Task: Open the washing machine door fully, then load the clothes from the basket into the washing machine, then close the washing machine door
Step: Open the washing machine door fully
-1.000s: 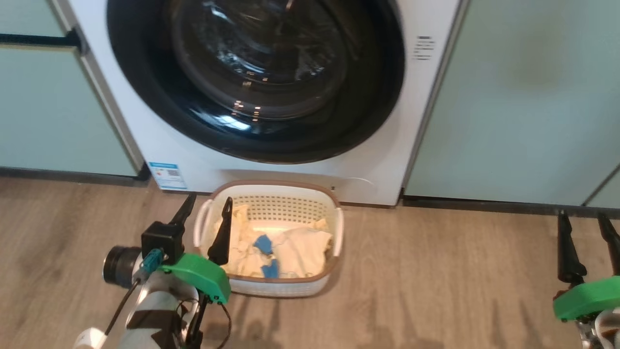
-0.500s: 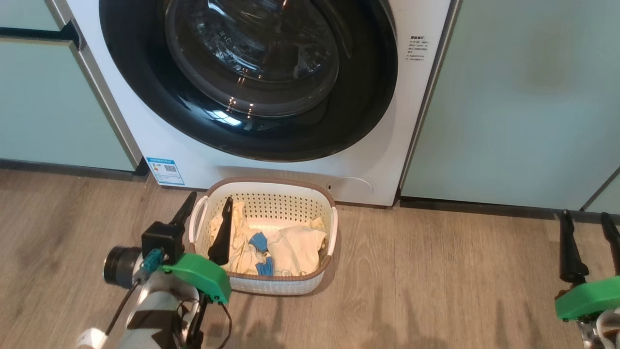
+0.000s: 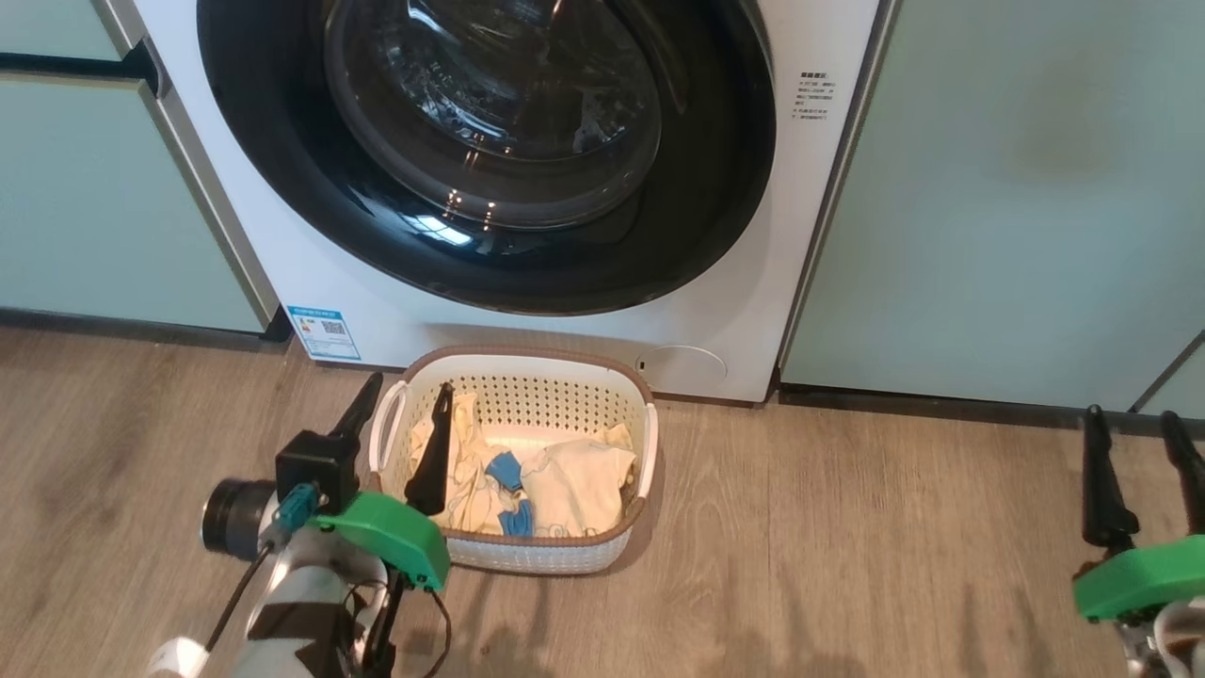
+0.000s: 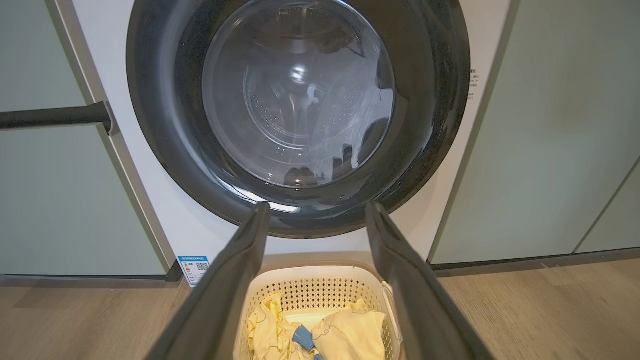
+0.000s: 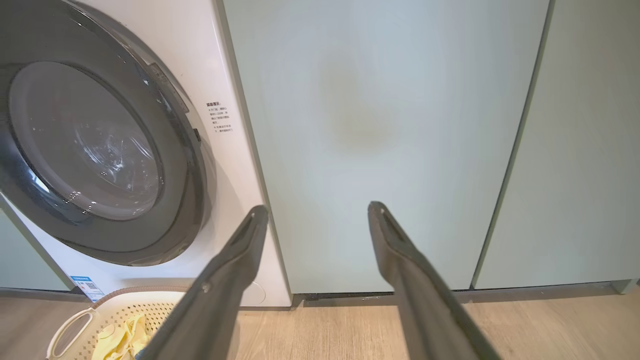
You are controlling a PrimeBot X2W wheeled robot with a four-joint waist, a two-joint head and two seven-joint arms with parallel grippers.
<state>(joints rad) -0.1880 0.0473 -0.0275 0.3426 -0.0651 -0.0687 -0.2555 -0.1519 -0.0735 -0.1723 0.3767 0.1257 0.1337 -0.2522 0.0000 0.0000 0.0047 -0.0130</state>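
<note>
The white washing machine (image 3: pixel 734 311) stands ahead with its round black door (image 3: pixel 715 207) closed, the glass bowl (image 3: pixel 490 104) at its centre. On the floor before it sits the cream basket (image 3: pixel 527 556) holding pale yellow and blue clothes (image 3: pixel 574 485). My left gripper (image 3: pixel 407 400) hovers open over the basket's left handle, fingers pointing at the machine. My right gripper (image 3: pixel 1130 419) is open at the lower right, facing a cabinet. The left wrist view looks at the door (image 4: pixel 430 150) over the basket (image 4: pixel 320 287); the right wrist view has the door (image 5: pixel 185 190) at left.
Pale green cabinets flank the machine on the left (image 3: pixel 104 217) and right (image 3: pixel 1017 207). A dark handle bar (image 4: pixel 55 116) runs along the left cabinet. A wooden floor (image 3: pixel 847 546) spreads between basket and right gripper.
The head camera's picture shifted slightly, so machine and basket sit a little higher and sharper. Both grippers stay open in the same places.
</note>
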